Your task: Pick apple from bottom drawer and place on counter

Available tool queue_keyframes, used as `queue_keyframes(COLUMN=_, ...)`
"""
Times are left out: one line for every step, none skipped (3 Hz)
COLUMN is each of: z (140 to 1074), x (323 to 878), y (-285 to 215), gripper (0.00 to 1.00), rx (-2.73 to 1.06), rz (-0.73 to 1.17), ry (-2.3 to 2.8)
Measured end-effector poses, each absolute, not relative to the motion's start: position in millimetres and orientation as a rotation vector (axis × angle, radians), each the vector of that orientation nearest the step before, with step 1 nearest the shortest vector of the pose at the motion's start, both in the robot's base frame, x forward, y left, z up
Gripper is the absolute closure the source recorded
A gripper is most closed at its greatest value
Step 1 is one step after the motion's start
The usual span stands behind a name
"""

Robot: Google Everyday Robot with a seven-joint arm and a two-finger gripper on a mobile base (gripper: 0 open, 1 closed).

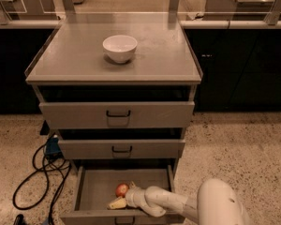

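The bottom drawer [91, 191] is pulled open, the lowest of three. The small red-orange apple [122, 190] lies inside it, near the middle. My gripper [123, 195] reaches into the drawer from the right on its white arm. Its fingers are spread, one pale fingertip [116, 203] lying in front of the apple and the other just behind it. The apple sits between them and rests on the drawer floor. The counter [164, 60] is the flat grey-beige top of the cabinet, high above the gripper.
A white bowl [120, 47] stands on the counter, left of centre. The two upper drawers [117, 115] are slightly ajar. Black cables [37, 172] lie on the speckled floor to the left of the cabinet. Dark steel-edged counters run behind it.
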State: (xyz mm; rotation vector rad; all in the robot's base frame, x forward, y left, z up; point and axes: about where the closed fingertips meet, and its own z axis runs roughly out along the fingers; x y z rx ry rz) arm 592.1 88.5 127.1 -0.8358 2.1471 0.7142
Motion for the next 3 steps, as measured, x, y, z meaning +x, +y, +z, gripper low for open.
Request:
queue_keyframes(z=127.1, x=592.1, y=88.5, gripper=0.19, rx=-0.836, rz=0.714, ry=2.147)
queue_keyframes(z=127.1, x=592.1, y=88.6, gripper=0.42, rx=-0.836, rz=0.714, ry=2.147)
queue_keyframes(z=127.1, x=592.0, y=88.6, gripper=0.66, rx=-0.836, rz=0.714, ry=2.147)
